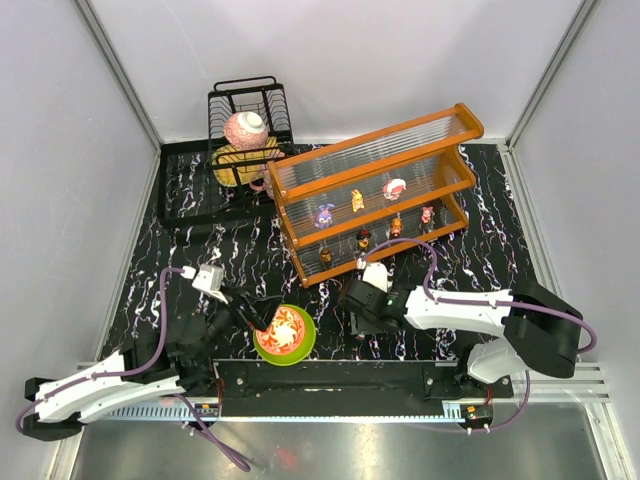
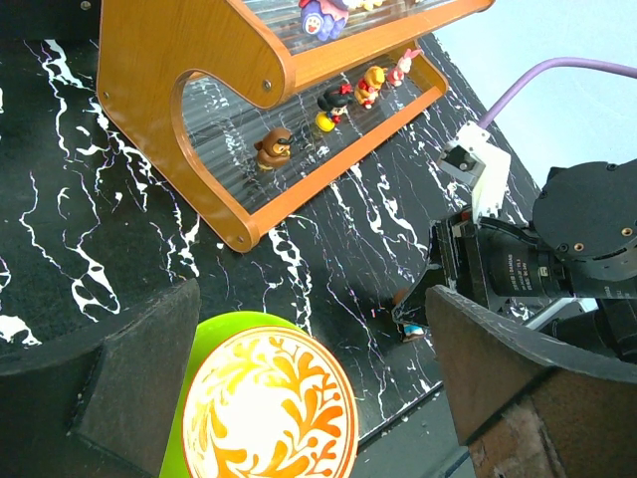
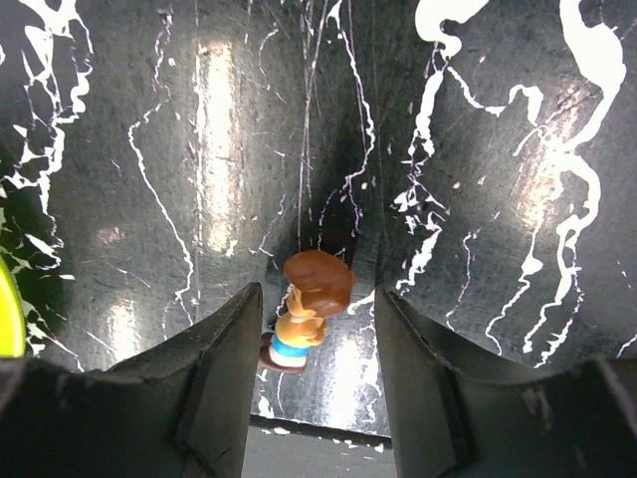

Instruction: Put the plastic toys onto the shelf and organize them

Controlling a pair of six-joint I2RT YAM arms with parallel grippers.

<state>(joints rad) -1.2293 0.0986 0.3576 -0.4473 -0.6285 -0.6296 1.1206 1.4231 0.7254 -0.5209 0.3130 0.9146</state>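
Note:
The shelf [image 1: 375, 190], an orange frame with clear ribbed panels, stands at the back centre and holds several toys: a purple one [image 1: 324, 215], a yellow one [image 1: 357, 201] and a pink-and-white round one [image 1: 394, 188] on its upper tier, others on the lower tier [image 2: 274, 149]. My right gripper [image 3: 318, 319] is open and low over the table. A brown-haired figurine [image 3: 309, 309] with an orange top lies between its fingers, nearer the left one. My left gripper [image 2: 309, 339] is open and empty above the green-rimmed bowl [image 2: 269, 418].
The green-rimmed patterned bowl [image 1: 285, 335] sits near the front edge between the arms. A black wire dish rack [image 1: 245, 125] with a pink bowl and a yellow plate stands at the back left. The right arm [image 2: 557, 249] lies close to the left gripper's right side.

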